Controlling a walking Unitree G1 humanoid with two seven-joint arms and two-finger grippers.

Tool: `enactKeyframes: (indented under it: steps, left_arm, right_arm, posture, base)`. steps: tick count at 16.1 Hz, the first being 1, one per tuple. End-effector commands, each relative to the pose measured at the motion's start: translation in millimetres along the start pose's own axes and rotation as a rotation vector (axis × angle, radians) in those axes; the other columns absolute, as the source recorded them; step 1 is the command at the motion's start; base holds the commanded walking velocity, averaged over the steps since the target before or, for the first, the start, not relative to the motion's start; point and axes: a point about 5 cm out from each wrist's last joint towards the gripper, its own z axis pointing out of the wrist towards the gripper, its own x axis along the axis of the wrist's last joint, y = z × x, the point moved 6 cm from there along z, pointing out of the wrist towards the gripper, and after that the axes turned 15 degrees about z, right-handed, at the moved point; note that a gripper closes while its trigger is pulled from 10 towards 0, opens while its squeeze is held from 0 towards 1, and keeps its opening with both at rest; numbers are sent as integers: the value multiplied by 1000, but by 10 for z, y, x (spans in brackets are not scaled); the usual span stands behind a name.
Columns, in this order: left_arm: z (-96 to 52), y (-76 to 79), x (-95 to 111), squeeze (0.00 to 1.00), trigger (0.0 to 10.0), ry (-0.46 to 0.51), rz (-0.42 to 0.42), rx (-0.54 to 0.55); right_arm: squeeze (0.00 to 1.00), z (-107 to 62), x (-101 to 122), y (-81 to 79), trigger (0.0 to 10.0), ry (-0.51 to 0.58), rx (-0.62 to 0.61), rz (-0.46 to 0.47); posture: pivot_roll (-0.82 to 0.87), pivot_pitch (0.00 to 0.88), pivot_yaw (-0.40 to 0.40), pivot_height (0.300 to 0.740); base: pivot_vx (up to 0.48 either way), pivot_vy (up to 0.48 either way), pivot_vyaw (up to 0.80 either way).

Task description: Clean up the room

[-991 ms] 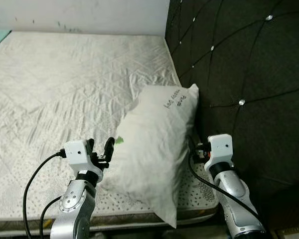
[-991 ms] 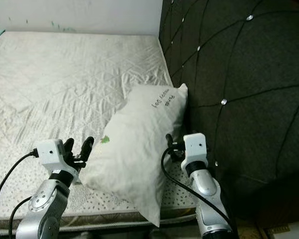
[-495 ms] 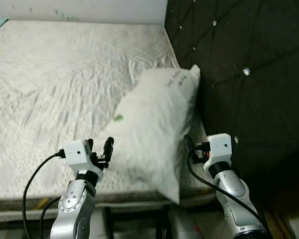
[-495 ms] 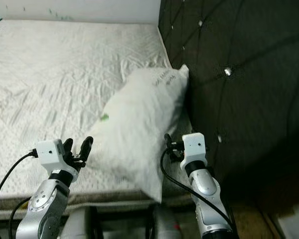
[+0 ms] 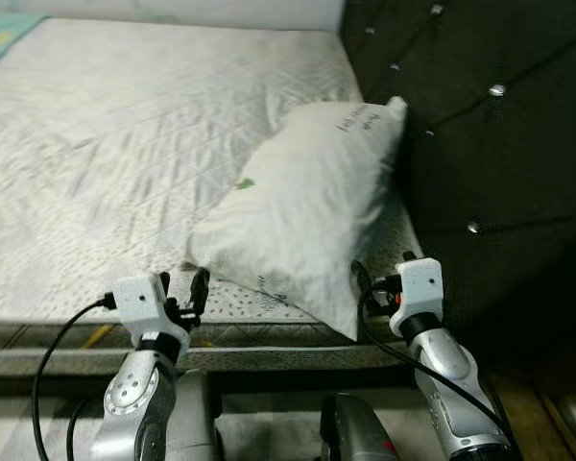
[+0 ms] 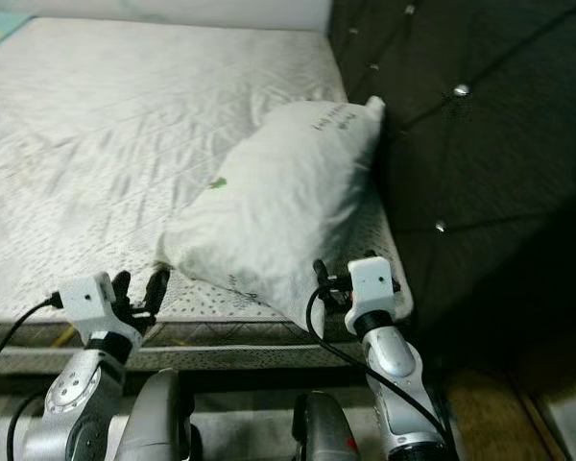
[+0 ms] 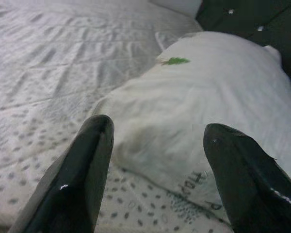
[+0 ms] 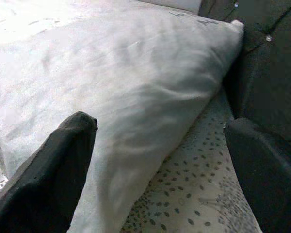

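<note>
A white pillow (image 5: 307, 216) with a small green mark lies on the pale quilted mattress (image 5: 125, 144), its far end leaning against the dark tufted headboard (image 5: 499, 144). My left gripper (image 5: 182, 288) stands open at the bed's front edge, just short of the pillow's near left corner (image 7: 136, 111). My right gripper (image 5: 379, 274) is open too, close to the pillow's near right corner (image 8: 136, 97), by the headboard. Neither holds anything.
The mattress front edge (image 5: 269, 336) runs across below the grippers, with a dark gap under it. My own grey legs (image 5: 355, 432) show beneath. A strip of wooden floor (image 5: 547, 423) lies at the lower right beside the headboard.
The whole picture has shifted: the camera has pulled back and tilted down, so the bed edge and my legs now show. Both grippers stay open in front of the pillow.
</note>
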Motion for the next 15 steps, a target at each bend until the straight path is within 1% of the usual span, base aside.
enactKeyframes:
  steps: [1, 4, 5, 9, 10, 13, 15]
  left_arm:
    - [-1, 17, 36, 0, 10000, 10, -1, 4]
    - [-1, 7, 16, 0, 10000, 3, -3, 7]
    - [-3, 4, 16, 0, 10000, 1, -2, 8]
    - [-21, -31, 12, 0, 10000, -4, 5, 28]
    - [-27, -36, 14, 0, 10000, -4, 6, 30]
    - [-25, -38, 23, 0, 10000, -4, 8, 32]
    - [-20, -46, 28, 0, 10000, -3, 8, 34]
  right_arm:
    - [0, 4, 27, 17, 10000, 1, 2, -4]
    - [0, -3, 31, -2, 10000, 3, 12, -7]
    - [0, -5, 30, -12, 10000, 1, 17, -9]
    - [0, -11, 11, -37, 10000, -12, 32, -9]
    - [0, -11, 5, -62, 10000, -17, 47, -10]
    - [0, 15, -8, -70, 10000, -35, 53, 2]
    - [0, 20, -10, -93, 10000, -38, 66, -10]
  posture:
    - [-101, 180, -65, 620]
    - [-102, 182, -64, 620]
    - [-101, 188, -66, 600]
    - [-98, 198, -68, 560]
    - [-98, 200, -69, 560]
    - [-99, 212, -70, 560]
    - [-99, 212, -71, 560]
  base:
    - [0, 0, 0]
    - [0, 0, 0]
    - [0, 0, 0]
    - [0, 0, 0]
    - [0, 0, 0]
    - [0, 0, 0]
    - [0, 0, 0]
